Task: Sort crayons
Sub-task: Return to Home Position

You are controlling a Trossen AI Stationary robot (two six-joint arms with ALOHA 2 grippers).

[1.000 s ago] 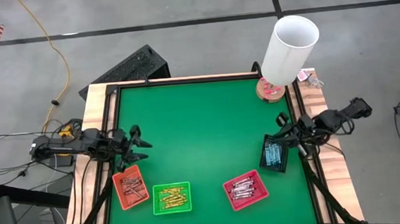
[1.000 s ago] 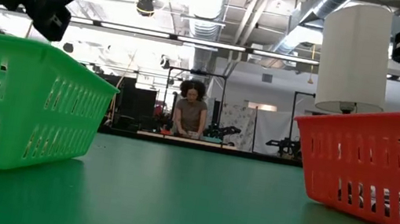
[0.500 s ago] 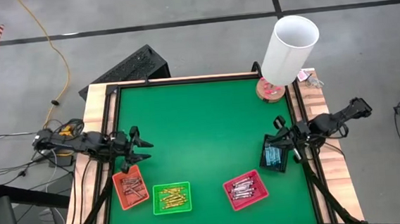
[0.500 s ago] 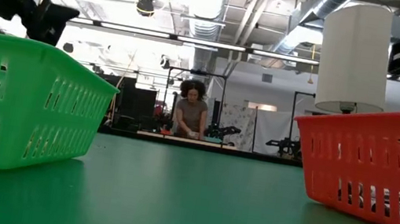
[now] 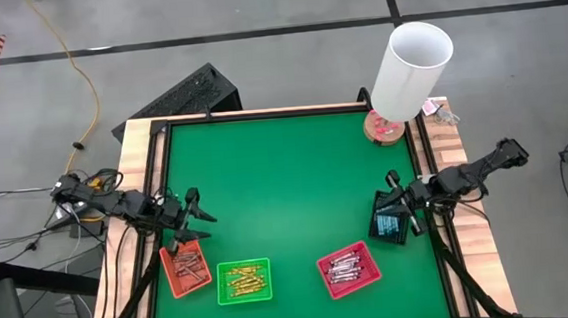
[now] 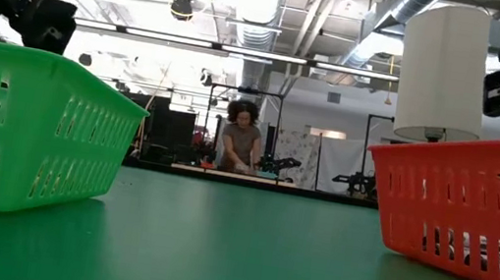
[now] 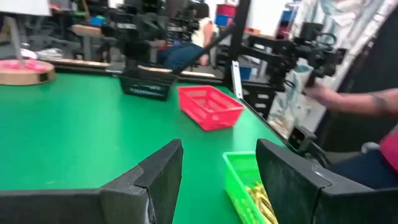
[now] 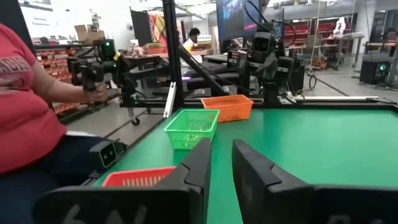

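Note:
Four small trays stand along the near half of the green table. An orange tray (image 5: 184, 269) holds reddish-brown crayons (image 5: 185, 266). A green tray (image 5: 243, 281) holds yellow-gold crayons (image 5: 244, 279). A red tray (image 5: 349, 268) holds silvery crayons (image 5: 345, 267), and a black tray (image 5: 391, 222) holds light blue ones (image 5: 388, 219). My left gripper (image 5: 204, 213) hangs open just beyond the orange tray's far end, pointing level across the table, with nothing between its fingers (image 7: 217, 155). My right gripper (image 5: 400, 206) hovers over the black tray, its fingers a narrow gap apart (image 8: 221, 149) and holding nothing.
A tall white cylinder (image 5: 410, 70) stands on a round pink-topped base at the far right corner. A wooden rim (image 5: 145, 179) borders the table. A person's arm (image 7: 367, 102) and torso (image 8: 28, 106) show just off the near edge. The middle and far part of the mat (image 5: 285, 179) lie bare.
My right gripper has sunk toward the black tray and levelled out. My left arm has swung, turning its gripper somewhat toward the near edge and the orange tray. Neither gripper's finger gap has changed, and the trays and crayons lie as before.

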